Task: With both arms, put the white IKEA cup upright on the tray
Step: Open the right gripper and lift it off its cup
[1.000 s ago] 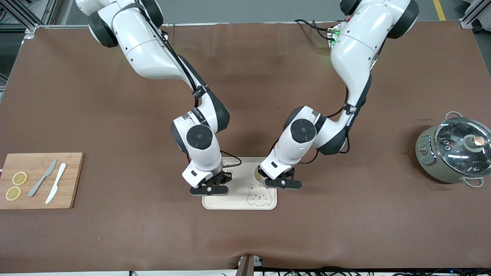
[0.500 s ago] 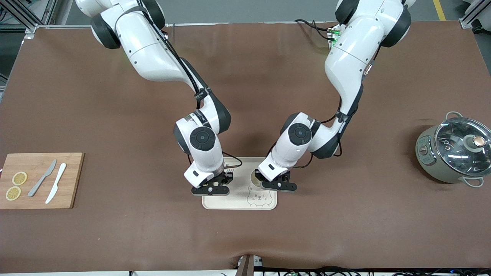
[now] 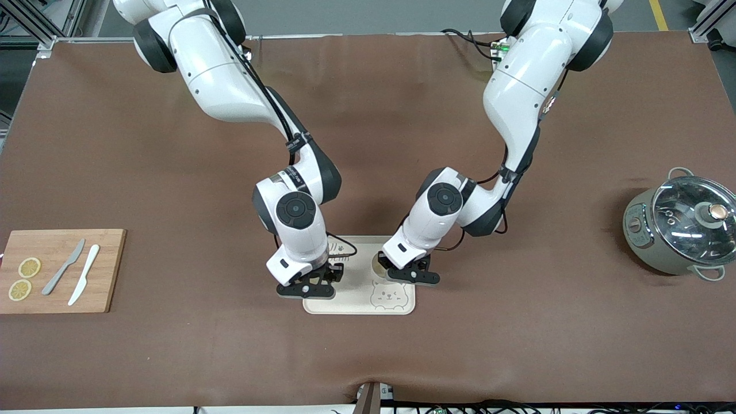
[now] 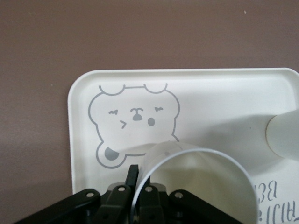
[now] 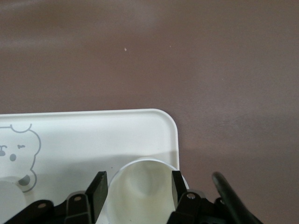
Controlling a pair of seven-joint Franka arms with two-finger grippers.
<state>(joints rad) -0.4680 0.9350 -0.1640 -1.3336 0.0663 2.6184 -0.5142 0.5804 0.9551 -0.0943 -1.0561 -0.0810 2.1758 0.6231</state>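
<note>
- Right gripper [image 3: 306, 289]: jaws spread either side of the white cup [image 5: 140, 189], no clamp. The cup stands upright at the tray's [image 3: 356, 299] 8 o'clock corner, so that placement looks done.
- Left gripper [image 3: 411, 276]: pinched shut on the second white cup's [image 4: 201, 186] wall, at the tray's 2 o'clock. Release is pending.
- Both arms are bent down steeply over the tray.

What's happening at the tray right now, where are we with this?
Both arms are working over the tray. The left gripper is shut on the rim of a white cup, holding it upright over the tray's end toward the left arm; whether it has touched down is not visible. The right gripper is at the tray's end toward the right arm, its fingers apart on either side of a second cup standing upright on the tray.
</note>
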